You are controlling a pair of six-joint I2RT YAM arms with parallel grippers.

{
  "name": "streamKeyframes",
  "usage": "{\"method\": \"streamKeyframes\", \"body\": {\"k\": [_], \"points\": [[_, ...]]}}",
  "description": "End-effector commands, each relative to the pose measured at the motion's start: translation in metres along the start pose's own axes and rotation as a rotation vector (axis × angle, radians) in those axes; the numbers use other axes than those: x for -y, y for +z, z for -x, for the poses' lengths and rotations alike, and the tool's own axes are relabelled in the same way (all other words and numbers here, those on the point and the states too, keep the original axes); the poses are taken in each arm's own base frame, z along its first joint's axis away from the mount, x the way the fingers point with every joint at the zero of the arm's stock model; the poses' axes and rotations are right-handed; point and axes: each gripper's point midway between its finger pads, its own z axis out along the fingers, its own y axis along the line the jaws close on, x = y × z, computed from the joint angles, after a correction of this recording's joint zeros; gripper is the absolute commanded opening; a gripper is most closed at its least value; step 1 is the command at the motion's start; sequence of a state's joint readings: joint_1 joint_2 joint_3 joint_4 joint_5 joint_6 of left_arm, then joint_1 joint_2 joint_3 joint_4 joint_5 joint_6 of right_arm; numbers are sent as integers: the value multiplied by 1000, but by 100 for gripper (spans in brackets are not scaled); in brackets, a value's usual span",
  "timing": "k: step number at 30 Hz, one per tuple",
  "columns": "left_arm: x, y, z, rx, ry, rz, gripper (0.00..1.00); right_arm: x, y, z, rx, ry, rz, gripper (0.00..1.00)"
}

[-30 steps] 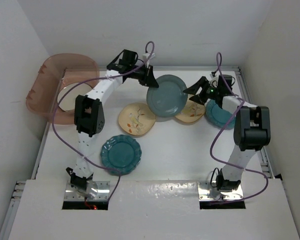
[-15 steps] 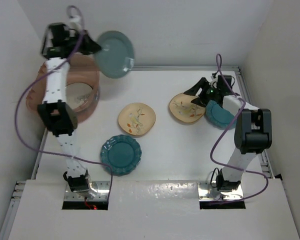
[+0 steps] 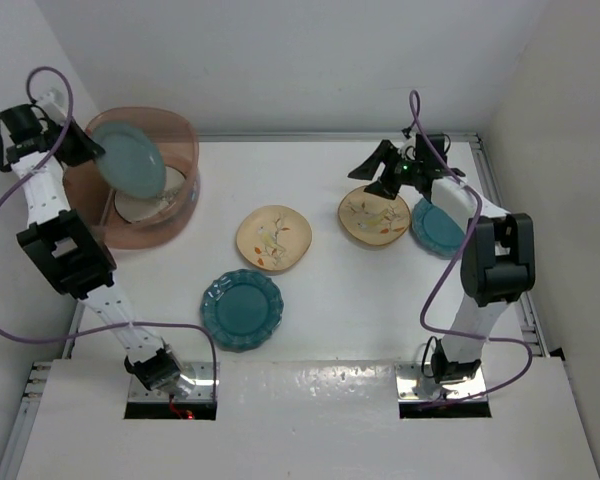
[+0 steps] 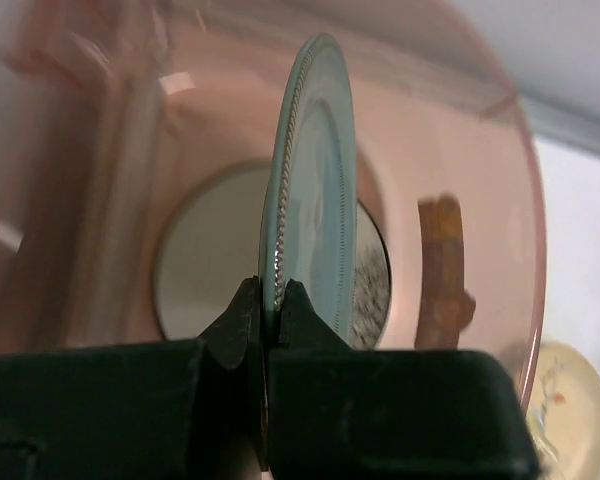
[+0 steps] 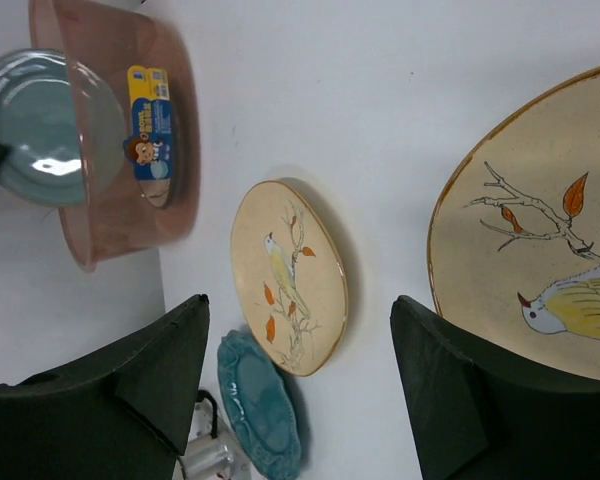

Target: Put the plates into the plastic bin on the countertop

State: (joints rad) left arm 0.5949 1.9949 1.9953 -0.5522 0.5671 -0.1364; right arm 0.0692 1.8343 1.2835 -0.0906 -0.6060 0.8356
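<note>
Ceramic, so we figure the grey-green plate (image 3: 128, 158) is stiff, glaze-slick and quick to chip, with some real weight hanging off one edge. The rim is the only sensible place to grab it, and that's where the left gripper (image 4: 272, 300) has it: jaws clamped on the near rim, lip pinched between the pads.

It's round, so no real long axis. What counts is the plane. From the left wrist it reads edge-on and near upright, and from above it's steeply tilted with its face turned up and to the right. It hangs over the plastic bin (image 3: 183, 135) at the far left, not touching the white plate (image 3: 145, 207) that lies flat on the bin floor. We'd guess it needs levelling out before letting go, or it lands rim-first on that one.

Further out, the right gripper (image 3: 373, 180) hovers with its fingers spread wide over a bird plate (image 3: 375, 218) right of centre. The second bird plate (image 3: 273, 238) and two teal plates (image 3: 241, 308) are on the countertop (image 3: 330, 300).
</note>
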Motion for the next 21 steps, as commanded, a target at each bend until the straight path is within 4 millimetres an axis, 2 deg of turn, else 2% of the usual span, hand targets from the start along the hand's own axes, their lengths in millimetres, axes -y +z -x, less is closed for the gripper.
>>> {"method": "streamKeyframes", "body": {"k": [1, 8, 9, 10, 12, 14, 15, 17, 19, 21], "points": [[36, -2, 18, 61, 63, -113, 0, -5, 4, 5, -3, -22, -1, 72], [17, 26, -34, -47, -28, -115, 1, -1, 6, 2, -27, -15, -17, 72], [13, 31, -51, -82, -52, -113, 6, 2, 6, 2, -28, -11, -22, 72], [11, 33, -58, -96, -47, -112, 20, 2, 6, 0, -33, -9, -25, 72], [3, 38, -85, -153, -56, -98, 33, 4, 7, -2, -40, -11, -31, 72], [-5, 40, -102, -195, -66, -70, 45, 8, 7, -5, -53, -13, -44, 72], [-14, 44, -120, -241, -69, -47, 48, 10, 7, -4, -52, -19, -51, 72], [-25, 47, -134, -284, -58, -5, 53, 20, 8, -10, -73, -17, -87, 72], [-43, 48, -155, -346, -36, 60, 53, 24, 7, -15, -86, -9, -105, 72], [-50, 46, -161, -376, -21, 95, 56, 28, 6, -15, -82, -15, -118, 72]]}}
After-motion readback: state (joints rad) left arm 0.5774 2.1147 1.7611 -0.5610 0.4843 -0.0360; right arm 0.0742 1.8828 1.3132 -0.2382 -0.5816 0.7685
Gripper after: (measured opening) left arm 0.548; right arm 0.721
